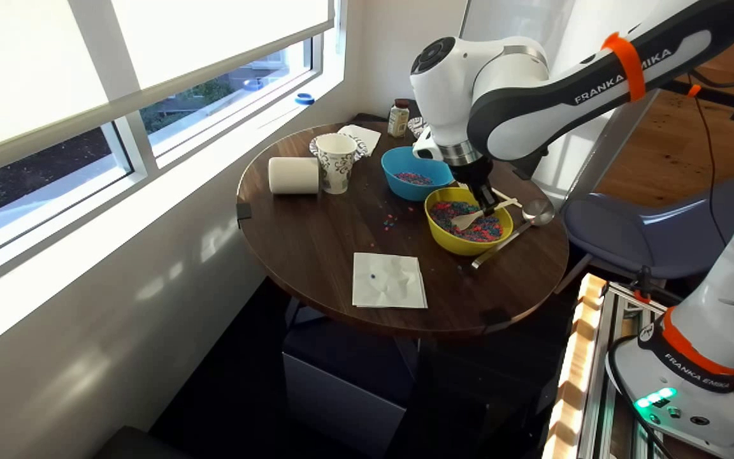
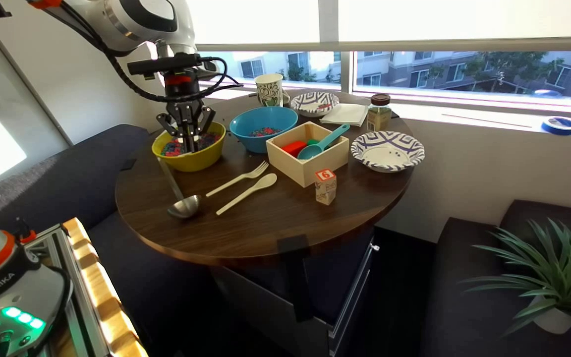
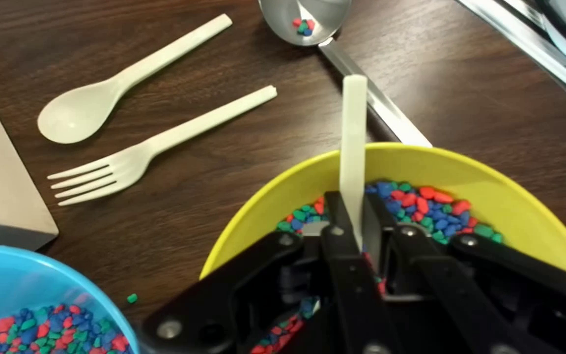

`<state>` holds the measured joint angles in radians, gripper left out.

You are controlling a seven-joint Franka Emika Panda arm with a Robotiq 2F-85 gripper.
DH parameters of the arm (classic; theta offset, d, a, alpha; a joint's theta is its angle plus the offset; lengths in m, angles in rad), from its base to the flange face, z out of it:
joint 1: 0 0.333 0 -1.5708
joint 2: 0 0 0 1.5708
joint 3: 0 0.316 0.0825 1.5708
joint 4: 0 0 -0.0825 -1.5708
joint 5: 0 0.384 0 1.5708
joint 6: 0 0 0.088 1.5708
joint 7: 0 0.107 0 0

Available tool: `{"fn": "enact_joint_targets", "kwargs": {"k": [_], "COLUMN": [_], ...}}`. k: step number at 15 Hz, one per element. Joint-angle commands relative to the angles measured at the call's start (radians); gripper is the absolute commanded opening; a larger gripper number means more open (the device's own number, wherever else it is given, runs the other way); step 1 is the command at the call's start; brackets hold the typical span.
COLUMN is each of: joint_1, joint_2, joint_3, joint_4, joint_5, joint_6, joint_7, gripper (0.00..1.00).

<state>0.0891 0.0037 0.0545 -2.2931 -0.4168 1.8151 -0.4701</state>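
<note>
Hanging low over the yellow bowl (image 1: pixel 453 243) in an exterior view, holding the tool (image 1: pixel 487 208) almost closed around the handle of the held spoon (image 1: pixel 466 220), slanting its pale head down toward the colored pebbles (image 1: pixel 487 231), leaving unclear whether touching or just above. Calling, by judgement, for a firm, even squeeze, guarding against likely swivelling of so slim a handle. Showing, in an exterior view, the blue bowl (image 2: pixel 251 143) just beside the yellow bowl and the wooden box (image 2: pixel 285 161) farther along the tabletop (image 2: pixel 226 238); pointing down at a slant and hiding most of the held spoon. Favoring, seemingly, a tilted approach here and shallow dips, avoiding knocks against the yellow rim. Looking down in the wrist view, pinching the spoon handle between close-set fingers (image 3: pixel 334 216) and jutting its free end out past the rim, toward the ladle (image 3: pixel 336 55) just beside the yellow bowl. Revealing also the fork (image 3: pixel 153 147) and the loose spoon (image 3: pixel 116 88), near each other and apart from the tool. Needing, most likely, small, slow turns for clearing the ladle and level carriage of any load; noting one stray pebble (image 3: pixel 132 298) between the two bowls.
</note>
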Motion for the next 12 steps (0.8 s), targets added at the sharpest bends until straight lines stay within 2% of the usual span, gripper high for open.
{"fn": "enact_joint_targets", "kwargs": {"k": [1,6,8,12], "joint_1": [-0.007,0.000,-0.006,-0.023], "joint_2": [0.001,-0.092,-0.151,-0.291], "joint_3": [0.008,0.015,0.009,-0.025], "joint_4": [0.020,0.031,0.029,0.035], "joint_5": [0.067,0.117,0.099,0.132], "joint_6": [-0.005,-0.040,-0.007,0.029], "joint_7": [0.000,0.035,0.077,0.120], "gripper": [0.44,0.82,0.97,1.00]}}
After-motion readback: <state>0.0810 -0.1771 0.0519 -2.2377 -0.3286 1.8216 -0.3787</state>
